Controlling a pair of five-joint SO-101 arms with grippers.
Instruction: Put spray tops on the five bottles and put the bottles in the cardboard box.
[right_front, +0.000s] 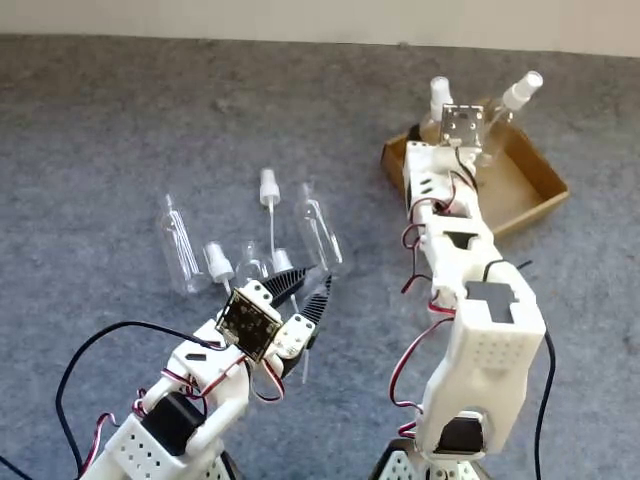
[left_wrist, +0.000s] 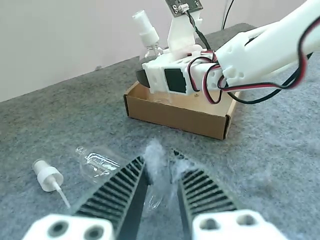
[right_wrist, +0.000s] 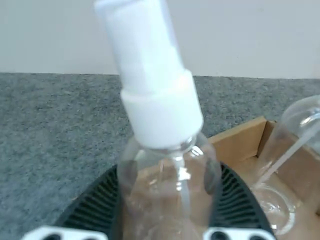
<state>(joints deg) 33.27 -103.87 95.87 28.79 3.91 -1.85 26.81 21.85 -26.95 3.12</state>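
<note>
The right gripper (right_wrist: 167, 200) has its jaws clenched on the body of a capped bottle (right_wrist: 165, 165). The bottle's long axis stands close to upright, leaning a little. Its spray top (right_wrist: 150, 85) points up and away from the jaws, and its base is hidden below them.

The cardboard box (right_front: 515, 185) lies directly under and just beyond these jaws. From the left wrist view the held bottle hangs at the box's far corner, inside the rim. I judge the coming move to be a short straight drop and release, and it turns on that bottle-over-box relation.

A second bottle (right_front: 508, 112), also capped, is in the box just beside the jaws. It leans outward, with its top pointing away from the held one. The gap between the 2 is small, so the descent probably needs to stay on the near side.

The left gripper (left_wrist: 159, 165) is well apart from the box. A clear shape shows in front of it, but whether its jaws grip anything I cannot tell.

A loose bottle (left_wrist: 97, 161) lies on its side on the bench just ahead of and beside those jaws, its long axis slanting across their line. A loose spray top (left_wrist: 46, 176) rests farther out on the same side, tube trailing back. For these uncapped pieces the left arm is clearly the nearer one.
</note>
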